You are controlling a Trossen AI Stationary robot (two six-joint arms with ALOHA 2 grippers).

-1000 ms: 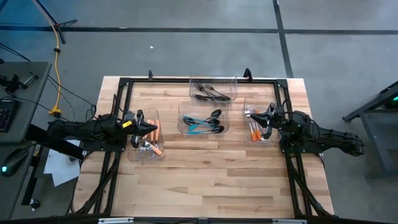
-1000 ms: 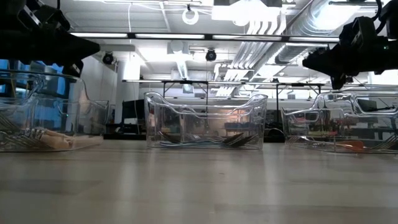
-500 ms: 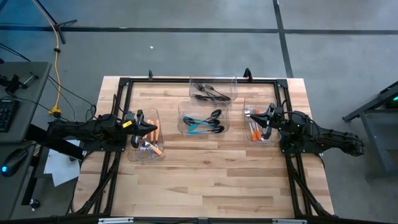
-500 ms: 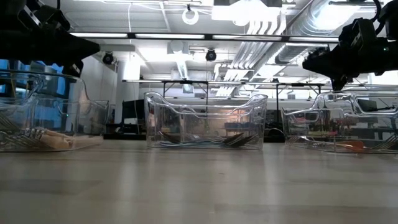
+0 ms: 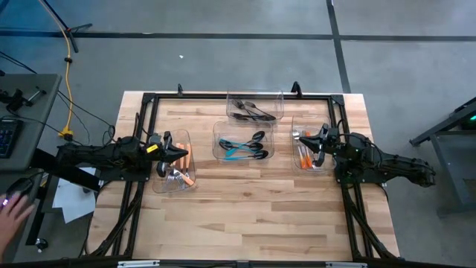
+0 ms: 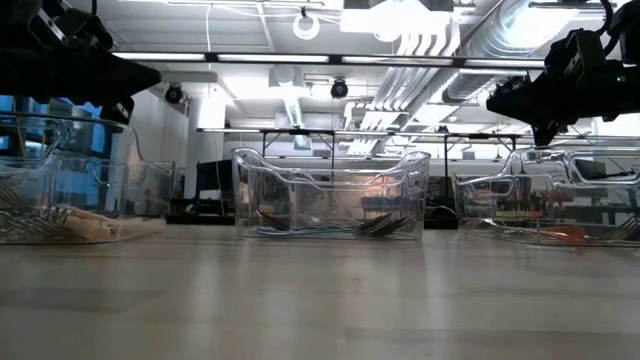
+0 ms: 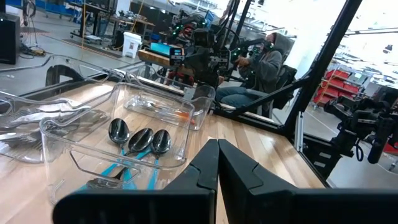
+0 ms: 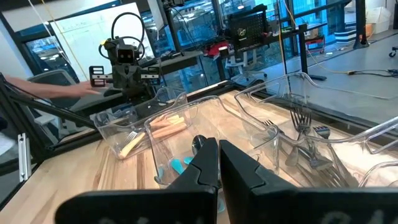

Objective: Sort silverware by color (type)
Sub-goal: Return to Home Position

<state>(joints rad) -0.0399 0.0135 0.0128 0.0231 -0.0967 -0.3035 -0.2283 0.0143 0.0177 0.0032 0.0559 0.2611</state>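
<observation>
The silverware lies sorted in clear bins. Orange-handled pieces (image 5: 184, 167) lie in the left bin (image 5: 175, 181). Teal spoons (image 5: 242, 147) fill the middle bin (image 5: 220, 128), and the same spoons (image 7: 140, 140) show in the left wrist view. Black pieces (image 5: 251, 112) lie in the far bin (image 5: 256, 95), and orange-handled forks (image 5: 303, 156) in the right bin (image 5: 310, 168). My left gripper (image 5: 186, 155) hangs shut and level over the left bin, holding nothing. My right gripper (image 5: 303, 137) hangs shut and level over the right bin, holding nothing.
A black frame (image 5: 223, 97) runs round the wooden table top. Bare wood (image 5: 245, 216) stretches from the bins to the near edge. A person's hand (image 5: 11, 212) shows off the table's left side. Another person sits beyond the table (image 7: 267, 62).
Both arms have kept still and nothing on the table has moved. A person's hand has come into view on the floor side, off the table's left.
</observation>
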